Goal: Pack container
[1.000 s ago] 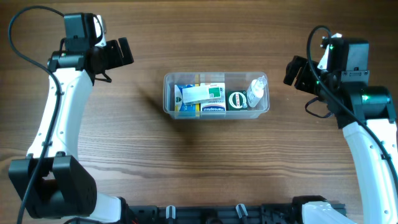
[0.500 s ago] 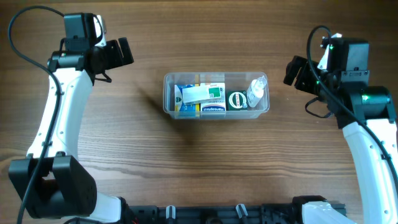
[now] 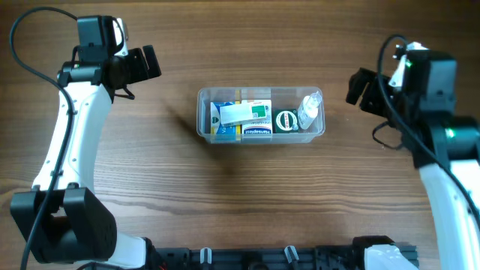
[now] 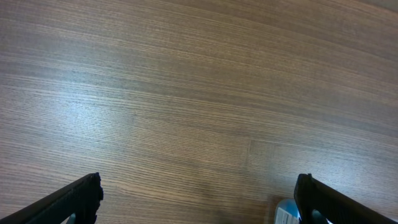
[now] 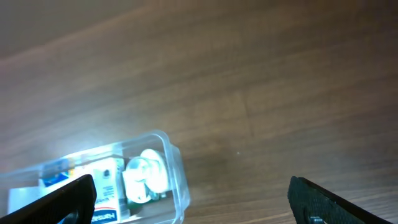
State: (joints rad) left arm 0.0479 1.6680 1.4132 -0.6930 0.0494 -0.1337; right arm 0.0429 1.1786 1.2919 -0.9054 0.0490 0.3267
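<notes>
The clear container [image 3: 202, 126] sits mid-table, holding blue-and-white boxes [image 3: 241, 113], a green round item [image 3: 286, 120] and a small white bottle [image 3: 309, 109]. My left gripper [image 3: 151, 64] hovers open to its upper left, well apart from it. In the left wrist view that gripper [image 4: 199, 202] is open over bare wood, and a blue-white corner [image 4: 285, 213] peeks in by the right finger. To the container's right my right gripper [image 3: 359, 87] is open and apart from it. In the right wrist view the right gripper [image 5: 193, 200] stands wide, with the container's end [image 5: 176, 163] and the bottle [image 5: 147, 172] low on the left.
The wooden table [image 3: 247, 195] surrounds the container. The arms' bases and a black rail [image 3: 285, 256] line the near edge.
My right arm has shifted slightly to the right, away from the container. The left arm and the container's contents have not moved.
</notes>
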